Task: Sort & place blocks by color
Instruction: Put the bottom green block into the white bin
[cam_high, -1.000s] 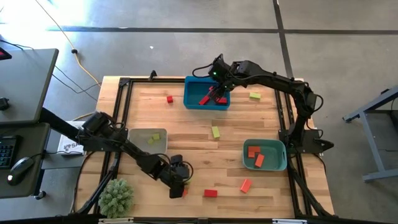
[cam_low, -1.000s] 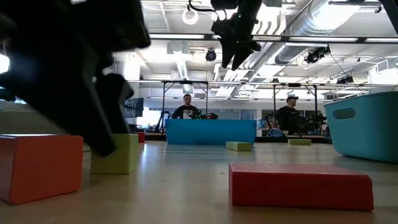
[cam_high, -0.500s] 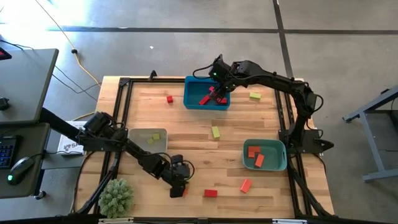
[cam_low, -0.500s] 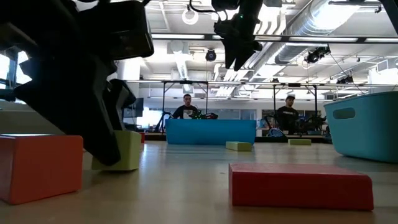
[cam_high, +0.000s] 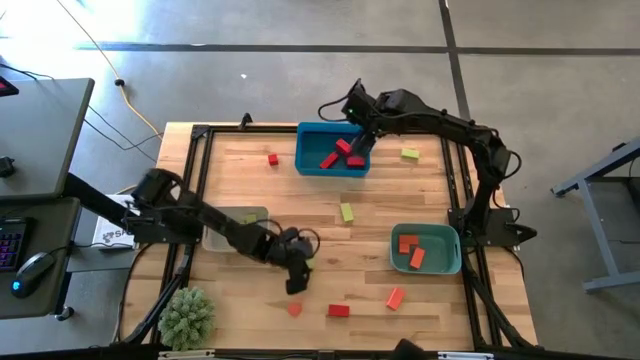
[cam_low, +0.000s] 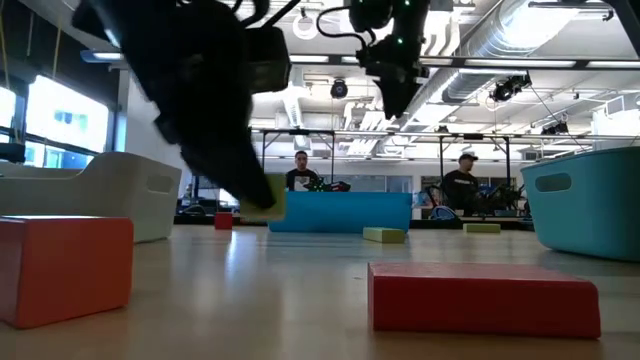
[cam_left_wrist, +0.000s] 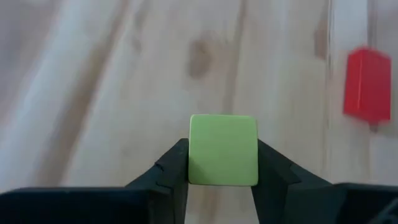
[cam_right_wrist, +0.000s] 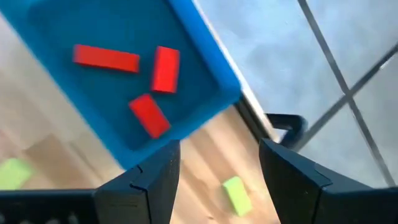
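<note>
My left fingers (cam_left_wrist: 222, 163) pinch a yellow-green block (cam_left_wrist: 223, 150) squarely, one finger on each side face, and it hangs clear of the tabletop (cam_high: 330, 235). In the high view my left gripper (cam_high: 296, 262) sits near the front middle of the tabletop, just beside the beige tray (cam_high: 238, 227) that already holds 2 yellow-green pieces. That tray looks like the right home for this block.

To do this well, I judge I should carry the block level and high enough to clear the tray's wall, stop over a bare part of the tray floor, lower, then let go without nudging the pieces already inside. The grip looks centred, so the block should not twist if I move smoothly.

My right gripper (cam_high: 357, 140) hovers above the far edge of the blue tray (cam_high: 305, 150), fingers (cam_right_wrist: 297, 174) spread and holding nothing; 3 red blocks (cam_right_wrist: 149, 115) lie inside that tray. The teal tray (cam_high: 447, 258) on the right holds orange-red pieces.

Left on the tabletop: a red block (cam_high: 338, 310) and a small orange-red block (cam_high: 294, 309) near the front edge, another orange-red block (cam_high: 395, 298) beside them, a red cube (cam_high: 272, 159) at the far left, and yellow-green blocks at the middle (cam_high: 346, 211) and far right (cam_high: 410, 153).
</note>
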